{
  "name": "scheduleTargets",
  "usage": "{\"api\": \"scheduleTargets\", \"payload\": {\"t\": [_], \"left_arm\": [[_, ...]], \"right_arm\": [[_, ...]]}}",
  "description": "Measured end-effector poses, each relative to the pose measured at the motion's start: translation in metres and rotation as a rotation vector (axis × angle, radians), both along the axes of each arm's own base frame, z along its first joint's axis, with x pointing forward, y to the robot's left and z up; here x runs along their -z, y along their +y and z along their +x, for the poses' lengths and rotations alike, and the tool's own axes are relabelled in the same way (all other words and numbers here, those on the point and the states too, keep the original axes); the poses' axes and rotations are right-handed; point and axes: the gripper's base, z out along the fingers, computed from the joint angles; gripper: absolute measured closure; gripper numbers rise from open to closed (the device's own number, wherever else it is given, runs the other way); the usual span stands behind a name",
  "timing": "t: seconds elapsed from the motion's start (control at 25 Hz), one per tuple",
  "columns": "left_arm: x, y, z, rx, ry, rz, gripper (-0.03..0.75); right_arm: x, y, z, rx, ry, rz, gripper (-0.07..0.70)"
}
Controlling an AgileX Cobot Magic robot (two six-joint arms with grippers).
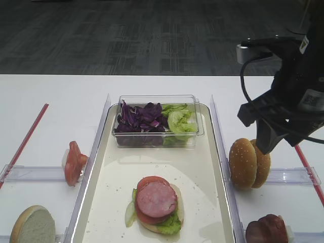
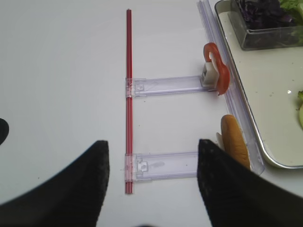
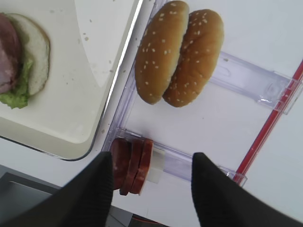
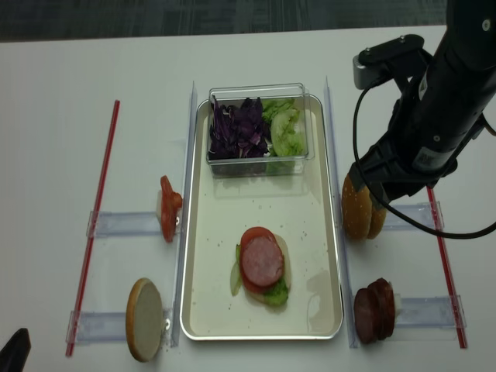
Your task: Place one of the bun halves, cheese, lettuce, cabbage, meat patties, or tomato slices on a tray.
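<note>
White tabletop under us, dark carpet beyond it. Our right gripper point(image 3: 149, 189) hangs with its jaws spread wide and nothing between them, above the right side of the table. Seen from the right wrist, the dark fingers point(image 3: 90, 194) frame a stack of meat patties point(image 3: 132, 165) standing on edge in a clear holder point(image 3: 180, 163). Just past them two sesame buns point(image 3: 180, 52) stand on edge, touching each other, on a second clear holder point(image 3: 251, 80). A red strip point(image 3: 270, 123) runs along the holders' outer ends.

Our left gripper point(image 2: 151, 189) shows open jaws too, holding nothing, over bare table on the left side. Ahead of it we see a pale bun half point(image 2: 235, 146) and a tomato slice point(image 2: 218, 71), each upright in its own holder beside the tray's left rim.

Between the two sides lies the tray point(image 1: 202, 177). On its near part sits a bun base with lettuce, tomato and one meat slice point(image 1: 156, 198) on top. At its far end stands a clear box point(image 1: 157, 121) with purple cabbage point(image 1: 139, 117) on the left and lettuce point(image 1: 181, 120) on the right.
</note>
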Motion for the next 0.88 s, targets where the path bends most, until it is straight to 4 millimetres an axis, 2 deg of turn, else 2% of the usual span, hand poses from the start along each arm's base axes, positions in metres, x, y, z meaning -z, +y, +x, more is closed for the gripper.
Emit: {"api": "scheduleTargets", "payload": {"t": [0.12, 0.32, 0.88], "left_arm": [[0.0, 0.0, 0.0, 0.0, 0.0, 0.0, 0.335], [0.0, 0.0, 0.0, 0.0, 0.0, 0.0, 0.335], [0.0, 0.0, 0.0, 0.0, 0.0, 0.0, 0.335]], "right_arm": [[0.0, -0.004, 0.002, 0.027, 0.005, 0.013, 0.225], [-0.003, -0.024, 0.008, 0.108, -0.004, 0.022, 0.225], [-0.021, -0.064, 0.006, 0.222, -0.077, 0.027, 0.225]]}}
